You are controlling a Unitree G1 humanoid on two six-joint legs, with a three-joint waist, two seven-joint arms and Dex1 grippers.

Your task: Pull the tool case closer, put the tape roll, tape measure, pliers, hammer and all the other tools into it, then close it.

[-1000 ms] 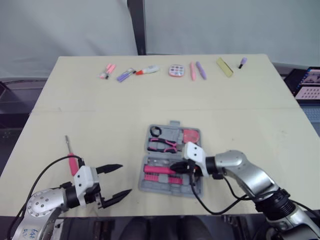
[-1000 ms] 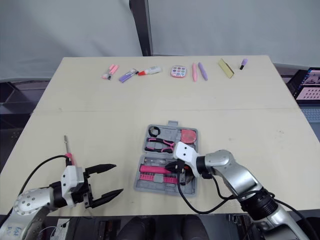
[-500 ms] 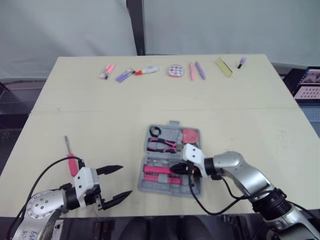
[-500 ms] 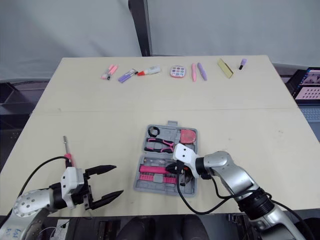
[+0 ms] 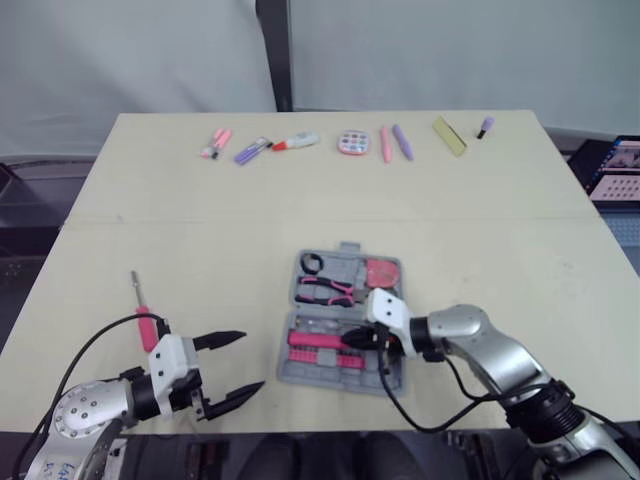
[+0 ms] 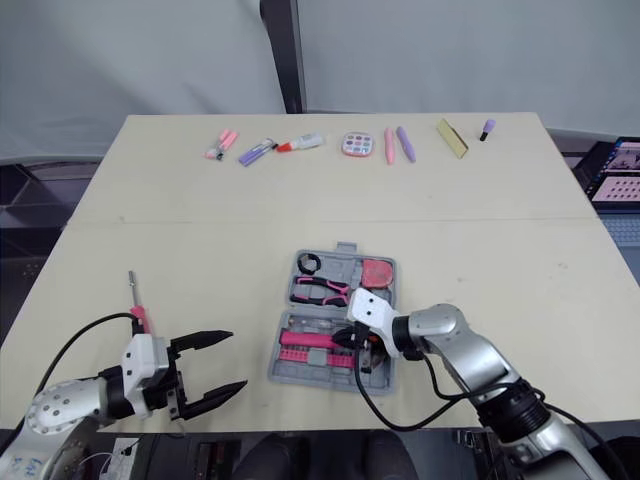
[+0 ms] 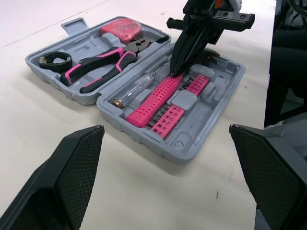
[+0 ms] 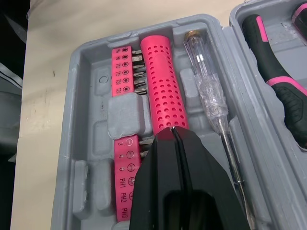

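Tool case (image 7: 144, 136) mostly packed, lid open
My right fingers (image 8: 163, 167), clenched, touch the pink handle (image 8: 165, 91) inside the case at lower centre; left fingers (image 5: 225, 337) released, lower left. 1 screwdriver (image 5: 143, 312) lies on the table (image 5: 450, 200); closing is not yet done.

An open grey tool case (image 5: 345, 268) lies on the pale worktop (image 5: 200, 230), with pliers (image 5: 325, 290), tape roll (image 5: 312, 263) and pink tape measure (image 5: 382, 272) in its far half. The right gripper (image 5: 350, 340), fingers pressed together, reaches into the near half. The left gripper (image 5: 250, 360), fingers spread, hovers near a pink screwdriver (image 5: 143, 312).
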